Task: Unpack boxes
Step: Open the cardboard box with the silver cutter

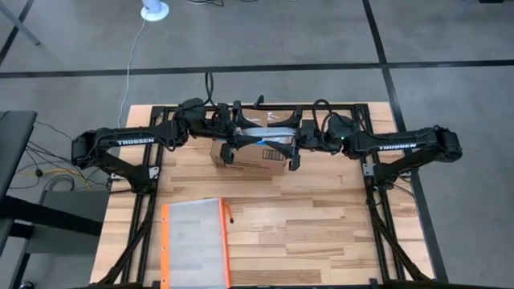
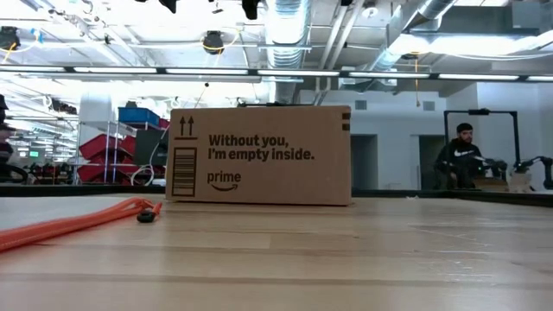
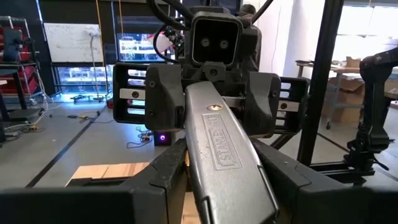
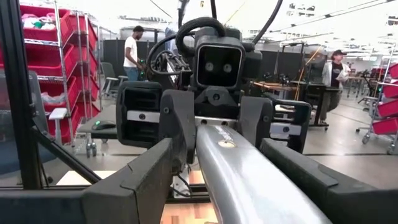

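Box [image 1: 250, 156] sits below left pincer [image 1: 234, 138] and right pincer [image 1: 294, 141].

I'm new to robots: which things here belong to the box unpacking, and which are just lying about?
In the job: cardboard box; utility knife; left tool and right tool, the left one gripping the knife above the box.
Lying about: orange-edged clear pouch.

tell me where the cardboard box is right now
In the high view the cardboard box sits at the table's far middle, under both end effectors, with the orange-edged pouch nearer the front left.
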